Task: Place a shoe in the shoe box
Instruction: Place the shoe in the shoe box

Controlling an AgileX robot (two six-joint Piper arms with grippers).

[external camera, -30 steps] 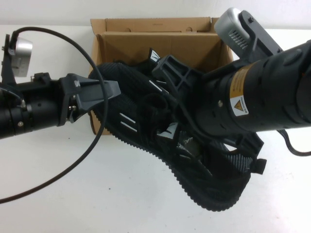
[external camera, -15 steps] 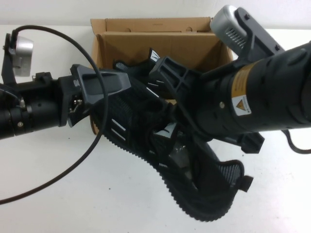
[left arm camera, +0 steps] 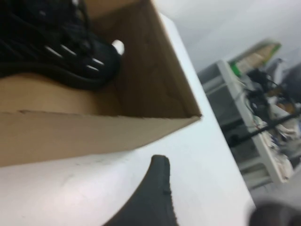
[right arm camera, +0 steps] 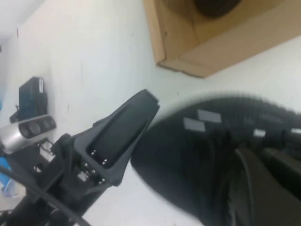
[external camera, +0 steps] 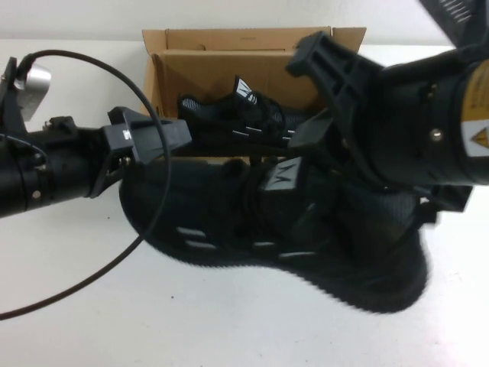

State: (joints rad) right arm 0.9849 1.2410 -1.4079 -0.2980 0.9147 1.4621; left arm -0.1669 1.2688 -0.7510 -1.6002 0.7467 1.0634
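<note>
Shifted since the earlier frame: black knit-mesh sneaker with white dashes (external camera: 260, 237) now lies nearly level, sole down, in front of the brown corrugated cardboard shoe box (external camera: 191, 69), outside it and seemingly lifted off the white table (external camera: 92, 321). Identical second black sneaker (external camera: 244, 118) lies inside the box. Right gripper (external camera: 325, 141) sits over the near sneaker's collar, apparently pinching it; finger contact hidden. Left gripper (external camera: 153, 138) at the toe end, near the box's left corner; its finger spread cannot be told.
</note>
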